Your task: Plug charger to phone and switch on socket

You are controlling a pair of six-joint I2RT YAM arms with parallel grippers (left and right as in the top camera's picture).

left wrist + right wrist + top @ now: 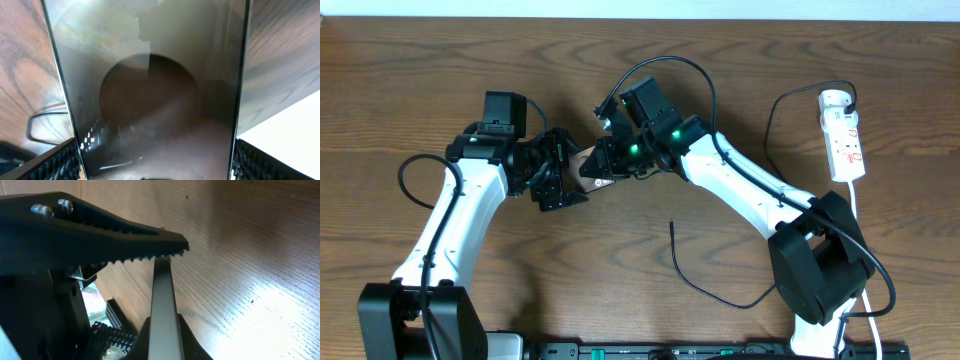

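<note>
the brown wood-grain surface is showing in every view, with a pale strip running along the top edge of the overhead frame.

placement: both arms are converging left of centre in the overhead frame, and the phone is sitting between them. it is being held up off the wood rather than lying flat.

right gripper: its jaws are clamping across the phone's thin thickness. judgement: this grip is steadying the phone so that an end is being presented for the connector.

left gripper: its jaws are standing wide, one at each long edge of the phone. whether the pads are pressing or standing just clear, i cannot tell.

appearance: in the left wrist view the phone is showing a dark glossy face that is reflecting a round dark shape and a brownish blur, between thin bright side edges. edge-on, it is reading as a slim grey bar.

other items: the charger is lying loose lower right of centre. its connector tip is resting free, well apart from the phone. the socket is lying at the upper right, untouched.

judgement: plugging in is not yet beginning.
</note>
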